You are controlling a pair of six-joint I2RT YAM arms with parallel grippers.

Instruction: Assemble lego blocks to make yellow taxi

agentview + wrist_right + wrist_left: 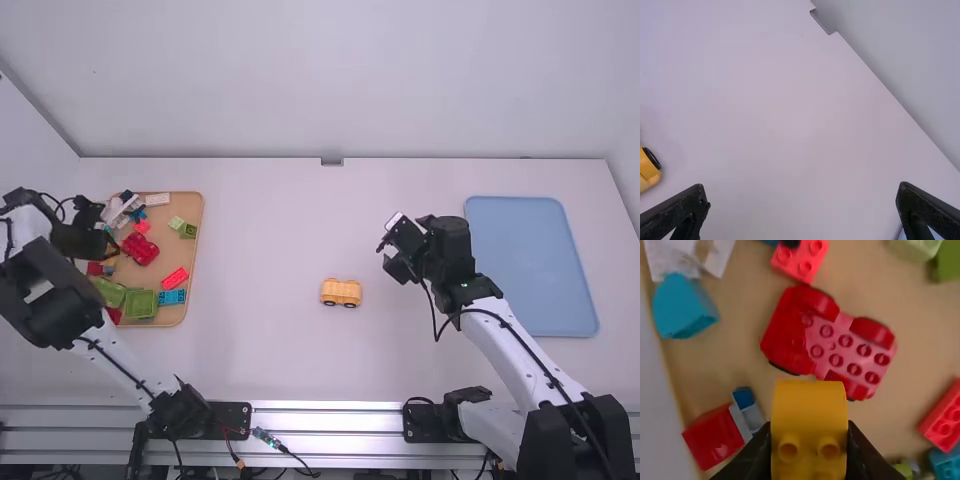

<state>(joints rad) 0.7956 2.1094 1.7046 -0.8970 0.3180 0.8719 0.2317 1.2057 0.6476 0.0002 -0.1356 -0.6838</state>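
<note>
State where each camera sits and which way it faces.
High view: fixed above and behind, facing forward and down onto the table; both arms show.
Left wrist view: on the left arm, facing the tray; left claw grips a yellow block.
Right wrist view: on the right arm, facing the table; right claw open.
High and right wrist views share the yellow wheeled piece.

In the high view, the white table (270, 300) is brightly and quite evenly lit by diffuse light, and pale streaks of glare are thrown back by the metal rail (330, 421) along its near edge. In the right wrist view, a faint, soft shadow is cast beside the yellow vehicle (647, 170). In the dimmer left wrist view, the red block (812, 340) on the brown tray (199, 225) is softened by blur.
</note>
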